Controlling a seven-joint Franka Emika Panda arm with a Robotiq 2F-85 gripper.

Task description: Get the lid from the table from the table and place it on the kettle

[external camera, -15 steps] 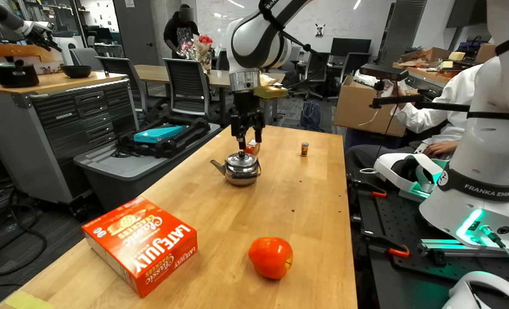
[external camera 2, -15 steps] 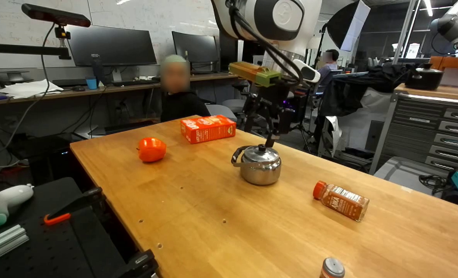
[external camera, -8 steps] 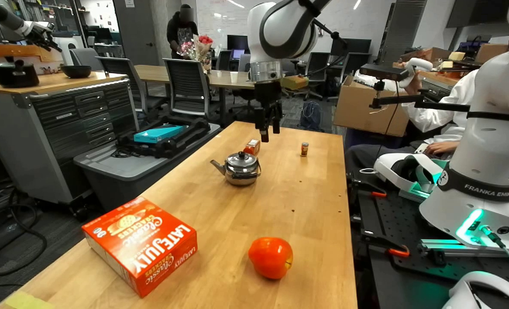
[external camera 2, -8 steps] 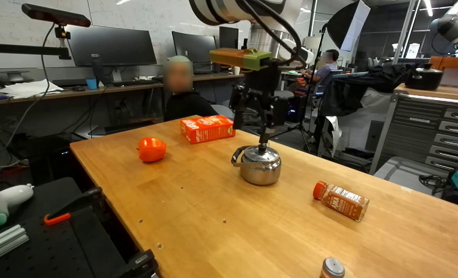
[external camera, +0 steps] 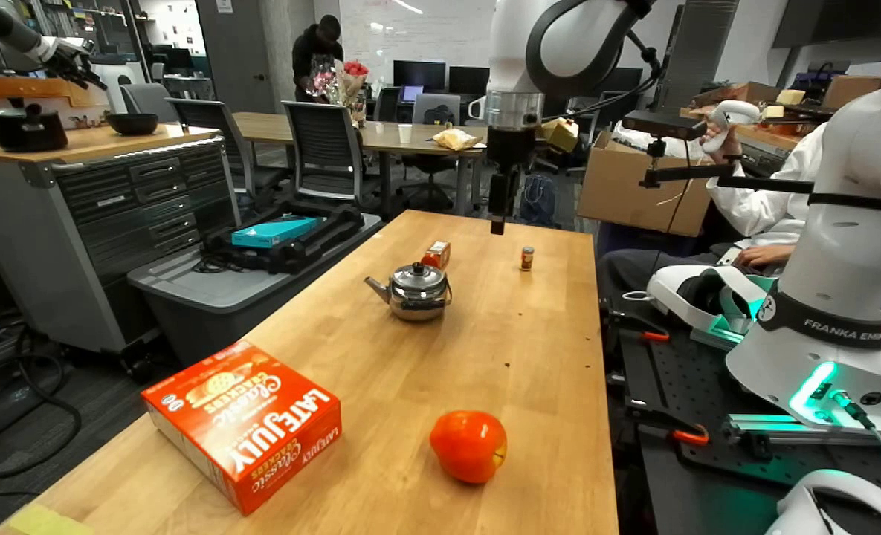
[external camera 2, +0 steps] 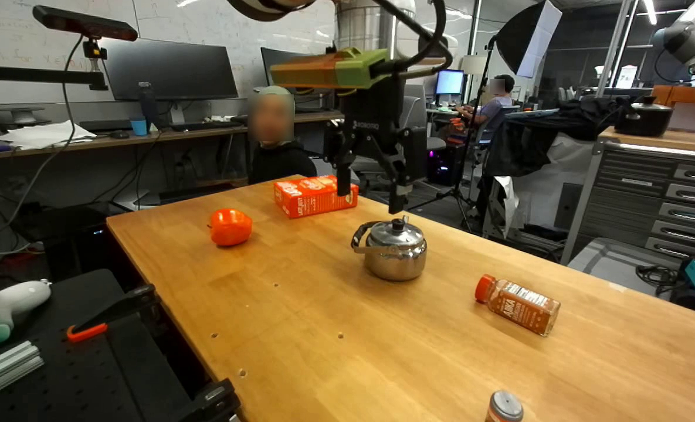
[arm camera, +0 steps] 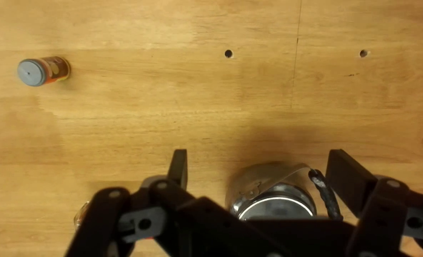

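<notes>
The shiny steel kettle (external camera: 418, 303) stands upright on the wooden table (external camera: 529, 416); it also shows in an exterior view (external camera 2: 395, 265). The silvery lid (external camera: 419, 278) with its dark knob sits on top of the kettle, and shows there too in an exterior view (external camera 2: 397, 234). My gripper (external camera 2: 370, 197) is open and empty, above the table and apart from the kettle. In the wrist view the fingertips (arm camera: 259, 159) are wide apart; the kettle (arm camera: 248, 184) shows between and below them, and the lid (arm camera: 277, 208) is partly hidden by the gripper, its knob out of sight.
A red cracker box (external camera: 247, 423) and a red-orange fruit (external camera: 468, 446) are on the table. A spice bottle (external camera 2: 520, 305) lies on its side near the kettle. A small jar (external camera: 527, 258) stands beyond; it also shows in the wrist view (arm camera: 43, 71). The kettle's handle (arm camera: 325, 196) leans sideways.
My open gripper has moved away from the kettle, to the right in an exterior view, and turned so that its fingers line up there. The kettle and lid have not moved.
</notes>
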